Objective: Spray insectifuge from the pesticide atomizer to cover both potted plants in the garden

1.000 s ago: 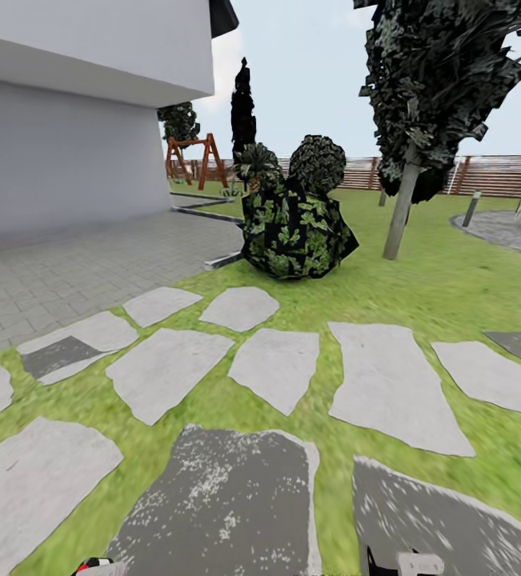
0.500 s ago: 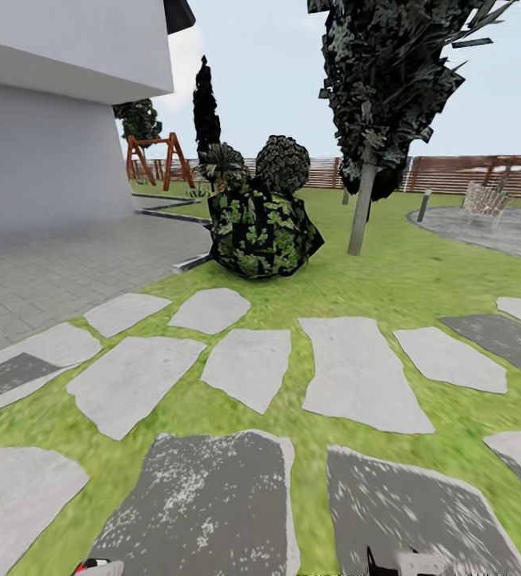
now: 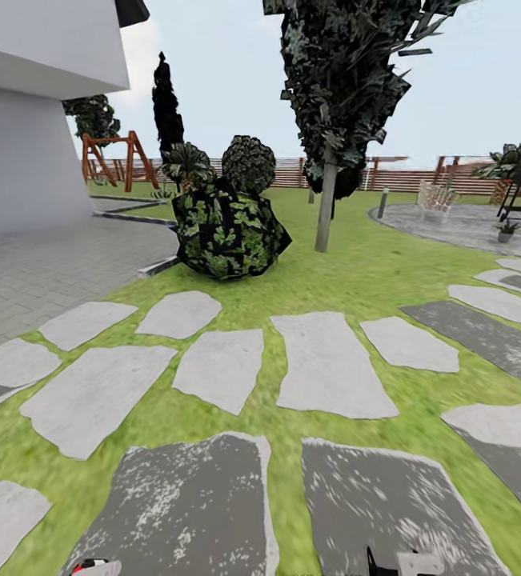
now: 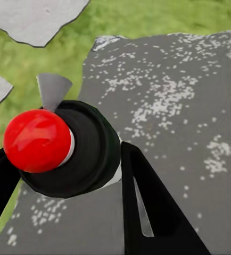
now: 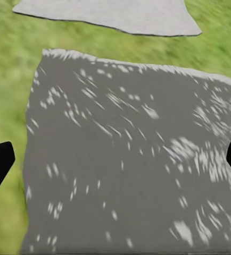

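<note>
Garden: lawn (image 3: 372, 276) and stepping stones (image 3: 324, 364) leading toward paved circle (image 3: 460, 224).
Left gripper (image 4: 67, 170): gripping pesticide atomizer (image 4: 62, 149).
Right gripper (image 5: 115, 159): gaping wide.
Advice: keeping bottle upright while steering toward paving.

Green lawn (image 3: 356, 280) — grey stepping stones (image 3: 324, 364) set in it

bush (image 3: 228, 232) and tree (image 3: 326, 200) ahead

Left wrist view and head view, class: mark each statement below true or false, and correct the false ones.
1. The left gripper holds the pesticide atomizer. True.
2. The atomizer's top is blue. False: it is red.
3. The right gripper holds a bottle. False: its fingers are spread with nothing between them, over a dark stepping stone.
4. A wooden swing frame stands beside the white building. True.
</note>
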